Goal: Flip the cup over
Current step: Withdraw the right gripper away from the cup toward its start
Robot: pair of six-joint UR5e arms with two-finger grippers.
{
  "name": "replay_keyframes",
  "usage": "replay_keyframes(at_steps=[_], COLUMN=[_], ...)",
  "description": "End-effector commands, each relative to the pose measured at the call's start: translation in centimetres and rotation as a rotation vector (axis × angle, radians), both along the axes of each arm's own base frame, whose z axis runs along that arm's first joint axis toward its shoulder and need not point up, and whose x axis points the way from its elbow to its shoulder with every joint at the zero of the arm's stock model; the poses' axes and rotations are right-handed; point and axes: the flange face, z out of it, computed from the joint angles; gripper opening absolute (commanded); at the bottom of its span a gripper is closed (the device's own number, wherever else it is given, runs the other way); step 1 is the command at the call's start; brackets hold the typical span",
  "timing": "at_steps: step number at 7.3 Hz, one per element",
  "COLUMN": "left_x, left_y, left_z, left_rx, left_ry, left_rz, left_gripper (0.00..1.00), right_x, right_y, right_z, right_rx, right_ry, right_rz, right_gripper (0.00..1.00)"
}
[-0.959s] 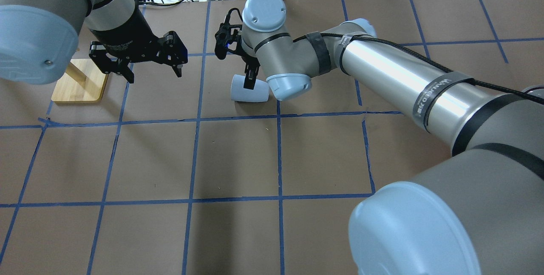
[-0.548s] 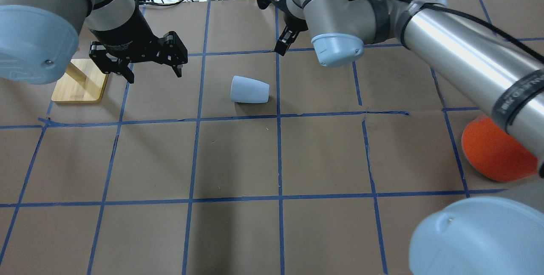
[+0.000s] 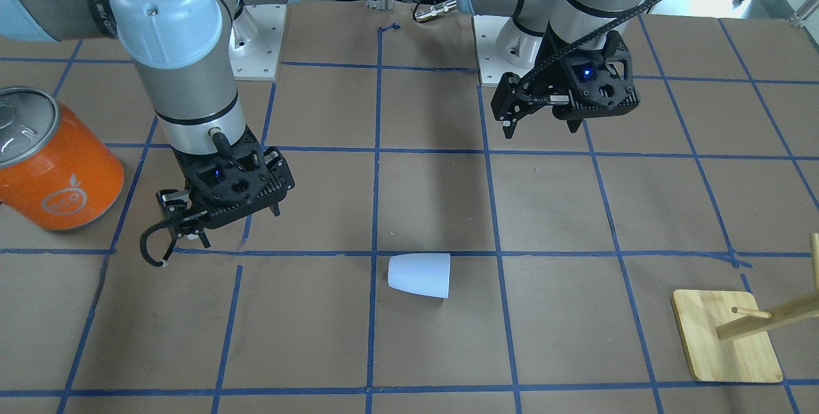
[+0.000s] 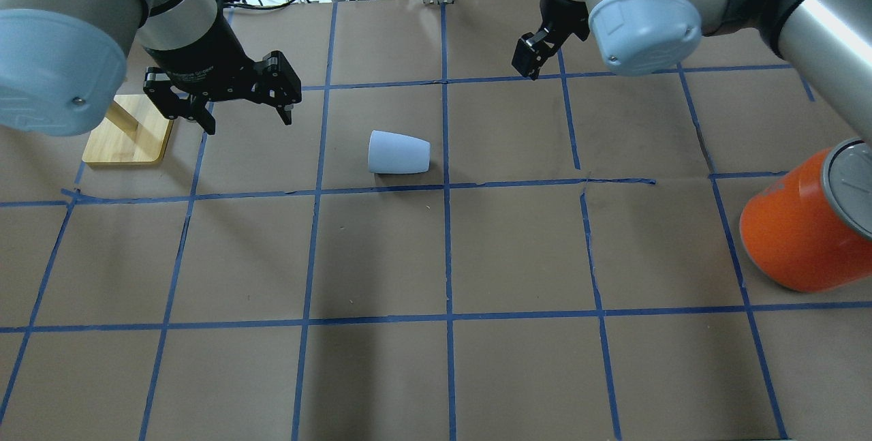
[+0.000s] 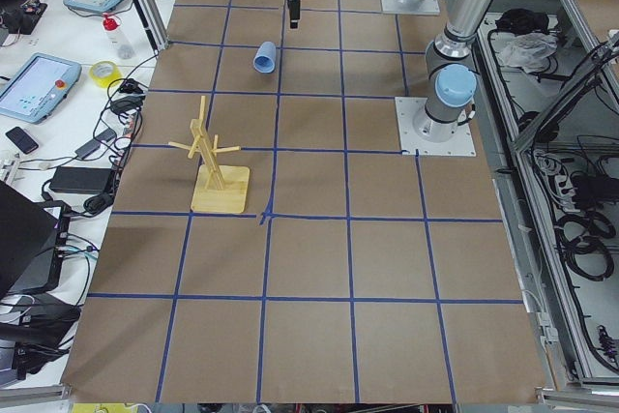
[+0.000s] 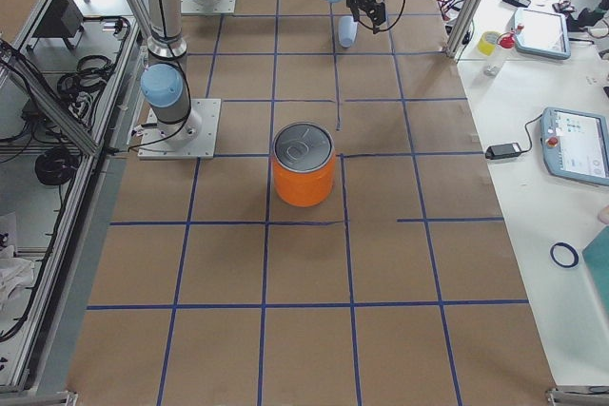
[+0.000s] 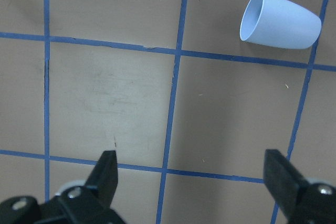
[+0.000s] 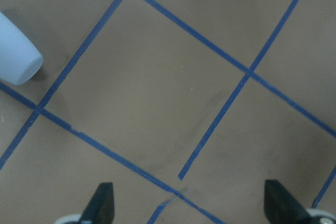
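Item: cup (image 4: pixel 398 153), small, pale blue-white, tapered, no handle; lying on its side on the table (image 4: pixel 518 257), just beside a blue tape crossing; mouth towards the robot's left, base towards its right; not yet set upright.

Handling (judged): light; thin stiff plastic; smooth wall, likely slippery; round, so apt to roll if nudged; not fragile. Hold: across the wall near mid-body, or pinch the rim with one finger inside the mouth, then turn it up.

Contents: the part of the bluish inside seen from the left wrist shows nothing in it.

Left claw (image 4: pixel 246 120): spread wide, holding nothing; above the table, apart from the cup on its mouth side.

Right claw (image 8: pixel 188 198): spread wide, holding nothing; well apart from the cup on its base side.

Other container: orange can (image 4: pixel 797 243), upright, silver lid closed; contents cannot be told; well apart from the cup.

Also: wooden stand (image 3: pixel 726 337), on the left-arm side.
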Motion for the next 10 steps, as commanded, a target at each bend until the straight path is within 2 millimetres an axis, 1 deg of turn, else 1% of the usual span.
replay_keyframes(at_steps=[1,2,3,4,5,6,7,8,9,10], left_x=[0.0,0.0,0.1,0.0,0.0,-0.1,0.3,0.4,1.0,0.6], left_y=[0.0,0.0,0.0,0.0,-0.1,-0.8,-2.3,-4.2,-6.2,-7.9], left_z=[0.0,0.0,-0.1,-0.1,-0.2,-1.2,-3.6,-6.8,-10.0,-12.8], left_rx=[0.001,0.001,0.002,0.003,0.004,0.019,0.036,0.043,0.021,0.018], left_ry=[-0.002,-0.002,-0.002,0.0,0.001,0.006,0.006,0.007,0.047,0.138], left_rz=[-0.001,-0.001,-0.001,-0.002,-0.006,-0.016,-0.012,-0.059,-0.109,-0.1], left_gripper=[1.0,1.0,1.0,1.0,1.0,1.0,1.0,1.0,1.0,1.0], right_x=[-0.6,-2.4,-4.8,-5.9,-6.1,-6.5,-6.7,-7.0,-6.9,-6.9], right_y=[1.9,1.7,1.8,2.8,3.5,4.1,4.1,3.9,4.1,4.4], right_z=[2.5,2.7,2.8,4.9,4.9,7.1,6.9,7.1,7.9,6.7], right_rx=[-0.008,0.013,0.092,0.087,0.117,0.072,0.077,0.071,0.058,0.096], right_ry=[-0.046,-0.046,-0.066,-0.068,-0.053,-0.057,-0.053,-0.058,-0.07,-0.052], right_rz=[-0.267,-0.305,-0.352,-0.376,-0.382,-0.388,-0.371,-0.377,-0.377,-0.382], right_gripper=[1.0,1.0,1.0,1.0,1.0,1.0,1.0,1.0,1.0,1.0])
